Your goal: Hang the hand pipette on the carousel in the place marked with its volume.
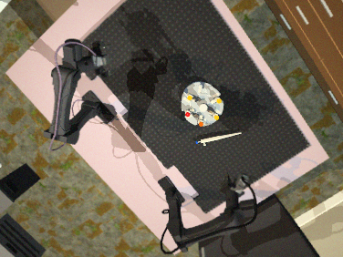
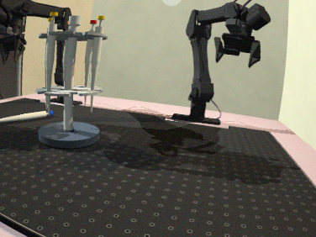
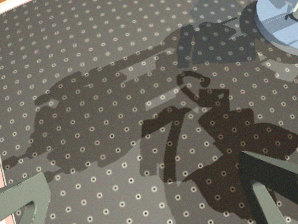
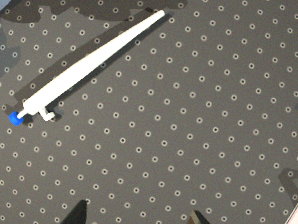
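Our left arm (image 1: 64, 93) (image 2: 202, 59) stands raised, bent at its elbow, its forearm reaching out and its wrist angled down. Its gripper, the left gripper (image 1: 101, 61) (image 2: 235, 62) (image 3: 141, 174), hangs wide open above the tabletop, fingers pointing downward. Our right arm (image 1: 175, 219) (image 2: 60, 63) bends too, and we hold the right gripper (image 1: 239, 183) (image 2: 11, 60) (image 4: 139, 214) aimed down, about half open, nothing between its fingers.
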